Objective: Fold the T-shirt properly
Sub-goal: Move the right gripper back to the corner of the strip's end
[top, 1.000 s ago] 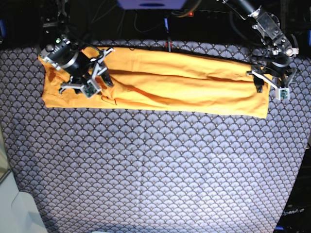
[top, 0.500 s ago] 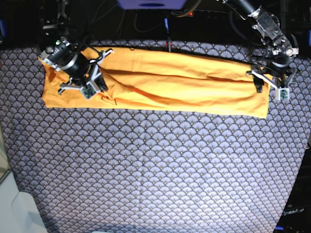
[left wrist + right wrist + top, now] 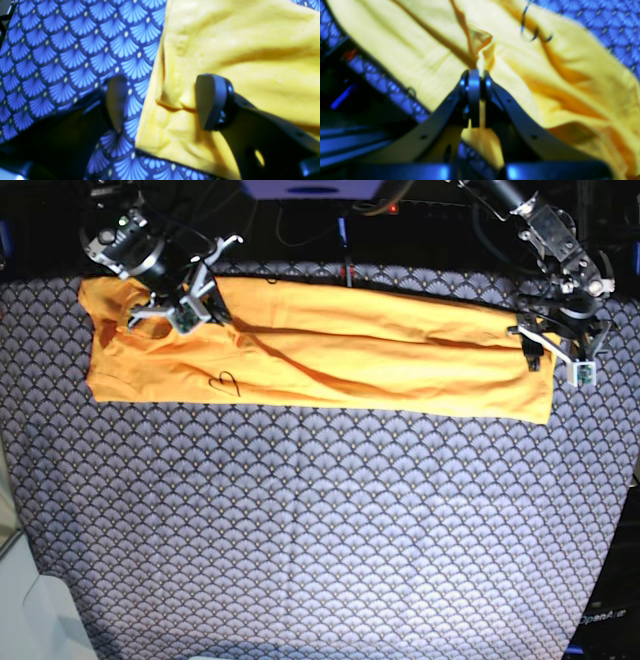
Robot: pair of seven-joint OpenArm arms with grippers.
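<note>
Soft matt wrinkled cotton T-shirt (image 3: 380,355), matt patterned cloth (image 3: 320,520), dark plastic gripper (image 3: 162,100)

Both wrist views are soft and out of focus. In the right wrist view the right gripper (image 3: 474,75) holds the T-shirt (image 3: 425,57) right at its tips, and the pinched fold itself is visible; a thin dark curl (image 3: 532,32) on the fabric is too blurred to identify, perhaps a loose thread. In the left wrist view the shirt runs off the top and right edges, and one finger (image 3: 116,100) of the left gripper (image 3: 162,102) melts into dark shadow below.
</note>
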